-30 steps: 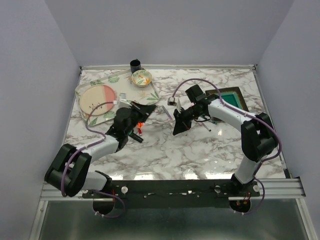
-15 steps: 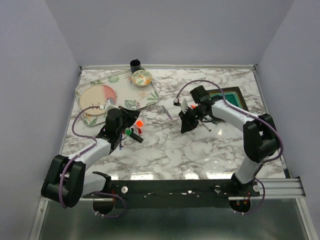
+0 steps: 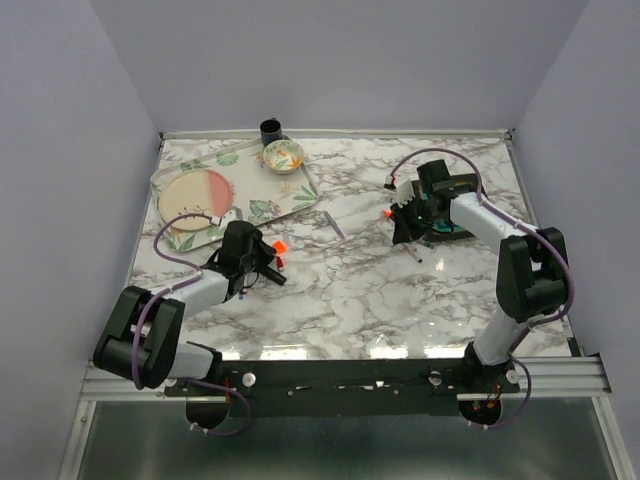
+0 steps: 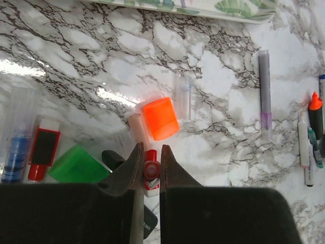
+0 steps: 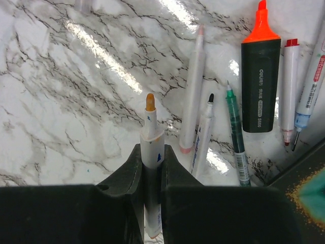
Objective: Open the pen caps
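Pens (image 5: 195, 86): several lying loose, one clamped in right gripper (image 5: 151, 152).

Top cam: high behind near edge, looks down on whole marble table (image 3: 340, 290). Wrist cams point down, v close; left + top share the orange cap (image 4: 160, 119).

The left arm (image 3: 190, 293) and the right arm (image 3: 500, 235) are alike: white tubular links joined by bulky black joint housings. A thin purple cable runs loosely along each, the left cable (image 3: 160, 237) and the right cable (image 3: 408, 160). The left fingers (image 4: 127, 170) and the right fingers (image 5: 127, 170) are matte black wedges narrowing to slim tips, with a broad flat black block behind them. Both bases sit on a black rail (image 3: 340, 378) dotted with small pale fittings.
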`<act>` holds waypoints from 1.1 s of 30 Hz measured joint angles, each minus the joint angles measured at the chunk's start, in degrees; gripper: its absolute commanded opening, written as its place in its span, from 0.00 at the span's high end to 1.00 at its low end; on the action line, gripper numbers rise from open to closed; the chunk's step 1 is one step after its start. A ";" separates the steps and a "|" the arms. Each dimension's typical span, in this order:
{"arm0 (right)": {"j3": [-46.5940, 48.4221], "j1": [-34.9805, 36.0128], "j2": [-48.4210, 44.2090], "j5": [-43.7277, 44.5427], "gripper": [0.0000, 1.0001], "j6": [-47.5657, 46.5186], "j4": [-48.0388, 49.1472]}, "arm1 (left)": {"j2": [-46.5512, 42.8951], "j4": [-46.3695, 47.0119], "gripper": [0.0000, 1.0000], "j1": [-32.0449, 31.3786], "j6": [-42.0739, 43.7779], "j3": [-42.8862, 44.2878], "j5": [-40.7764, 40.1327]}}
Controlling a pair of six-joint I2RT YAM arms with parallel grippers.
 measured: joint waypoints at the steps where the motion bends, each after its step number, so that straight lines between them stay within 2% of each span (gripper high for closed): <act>1: -0.04 -0.17 0.02 0.66 0.89 0.07 0.13 | 0.17 -0.39 0.77 0.00 0.61 0.07 0.00; 7: -0.07 -0.28 0.48 4.59 0.82 0.50 1.31 | 0.24 -1.68 0.66 0.00 2.58 0.63 0.00; 20: -0.07 -0.39 5.27 12.63 0.68 0.48 3.04 | 0.68 -3.34 0.60 0.00 4.04 1.53 0.00; 28: -0.07 -0.50 6.27 13.77 0.65 0.48 3.04 | -2.34 -5.70 0.51 0.00 5.35 3.26 0.00; 33: -0.07 -0.55 6.27 13.81 0.58 0.46 3.02 | -6.10 -8.59 0.44 0.00 6.84 4.98 -0.02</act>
